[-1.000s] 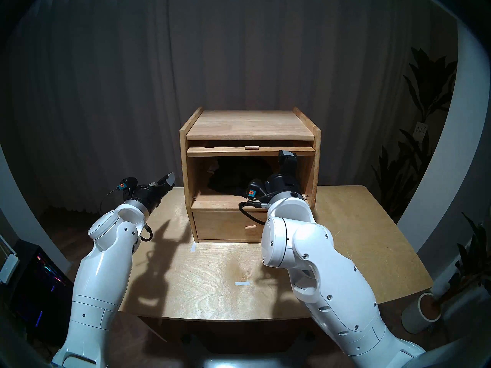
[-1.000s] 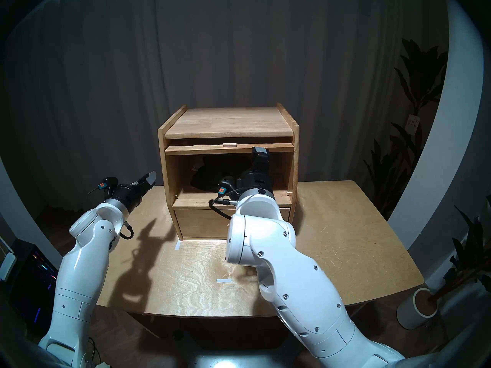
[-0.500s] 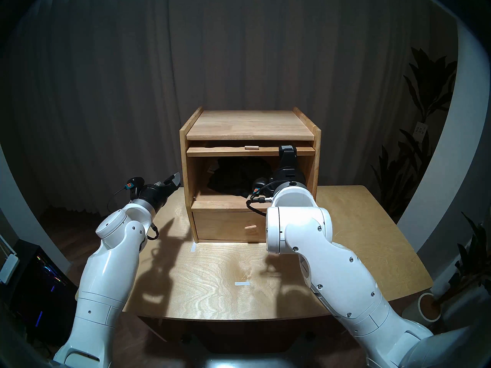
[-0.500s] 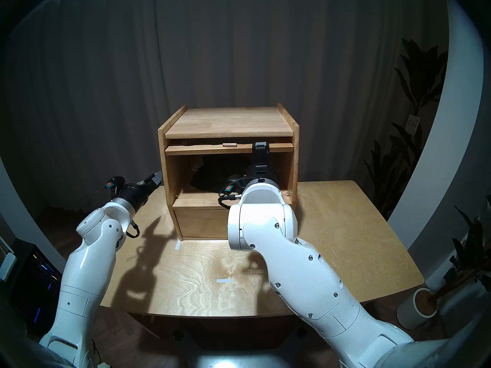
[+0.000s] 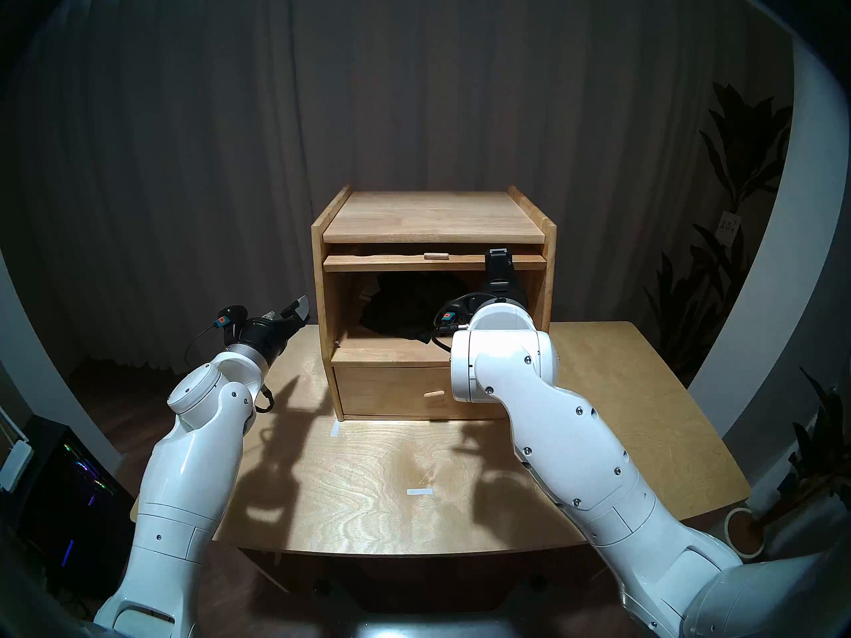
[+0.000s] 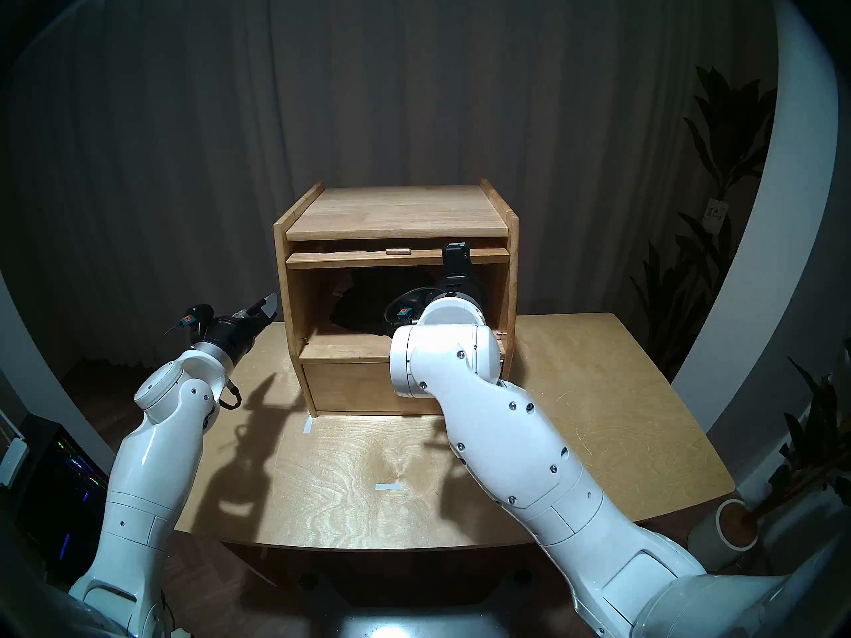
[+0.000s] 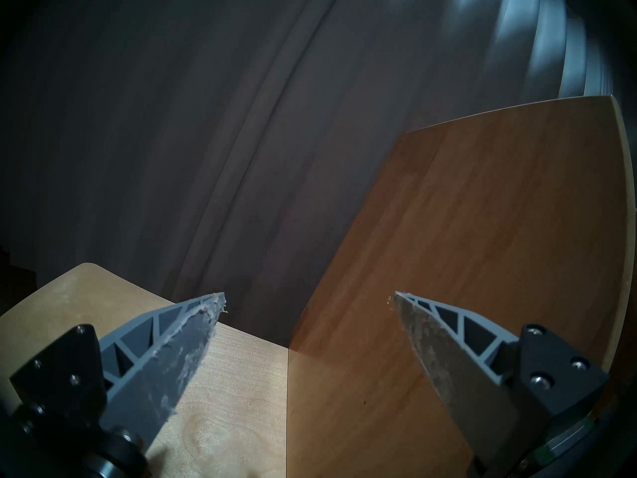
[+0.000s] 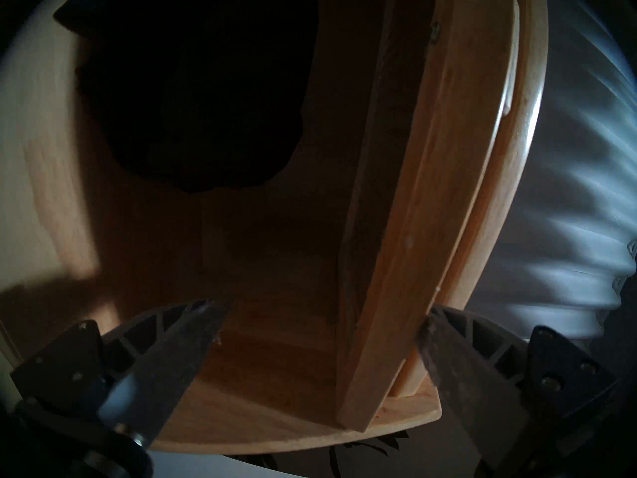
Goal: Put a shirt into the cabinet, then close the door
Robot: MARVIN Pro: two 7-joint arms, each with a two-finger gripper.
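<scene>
Surroundings: cabinet (image 5: pixel 433 218) stands at the back of a wooden desk (image 5: pixel 621 393); dark curtain (image 5: pixel 414 94) behind; potted plants (image 5: pixel 737 172) at the right; two white tape strips (image 5: pixel 420 491) on the desk.
In the way: right arm's white wrist housing (image 5: pixel 502 361) covers the right part of the drawer (image 5: pixel 391 391) and of the compartment opening.
Door: light wooden flap (image 5: pixel 396 263) lying level under the top board, its front edge and small peg handle (image 5: pixel 435 255) showing; compartment open.
Shirt: black crumpled bundle (image 5: pixel 410 308) inside the upper compartment, toward the left and back, a white tag (image 5: pixel 366 296) at its left edge.
Right hand: at the door's front edge (image 5: pixel 499 260), right of the peg; in the wrist view (image 8: pixel 320 320) its fingers stand wide, one on each side of the edge, not clamped.
Left hand: fingers spread wide and empty (image 5: pixel 298 311), just left of the cabinet's side wall (image 7: pixel 482 242), apart from it.
Count: one cabinet, one door, one drawer, one shirt, two peg handles, two hands.
</scene>
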